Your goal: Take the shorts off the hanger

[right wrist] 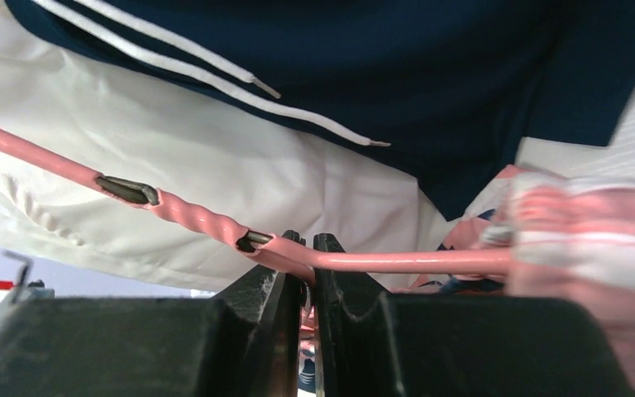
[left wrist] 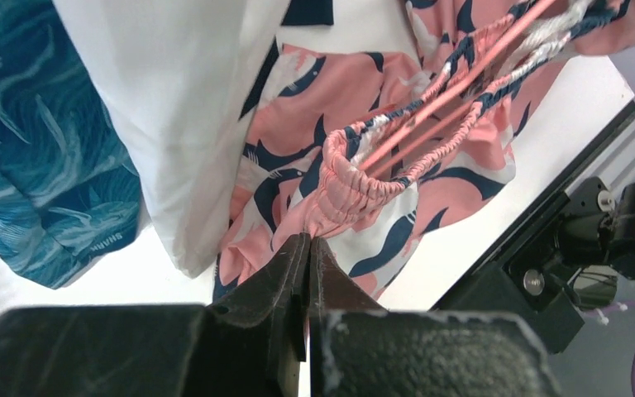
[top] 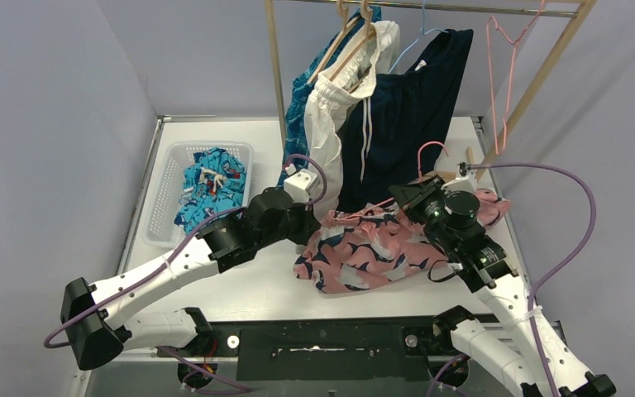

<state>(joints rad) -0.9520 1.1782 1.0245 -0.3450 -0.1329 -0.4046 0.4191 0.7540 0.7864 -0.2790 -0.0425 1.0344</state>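
The pink-and-navy floral shorts (top: 364, 248) are held up over the table, their waistband (left wrist: 355, 178) still threaded on the pink hanger (right wrist: 397, 262). My left gripper (left wrist: 309, 241) is shut on the waistband's edge; in the top view the left gripper (top: 318, 223) is at the shorts' left end. My right gripper (right wrist: 307, 244) is shut on the hanger's wire near its twisted neck, at the shorts' upper right (top: 420, 184). Navy shorts (top: 405, 107), white drawstring shorts (top: 331, 116) and blue leaf-pattern shorts (top: 302, 107) hang on the rack. Teal print shorts (top: 211, 186) lie in the basket.
A white basket (top: 161, 190) stands at the back left of the table. The wooden rack's upright (top: 277, 74) rises behind the arms, with an empty pink hanger (top: 504, 50) and a light blue hanger (top: 417, 37) on its rail. The white shorts (left wrist: 190, 107) hang close to my left fingers.
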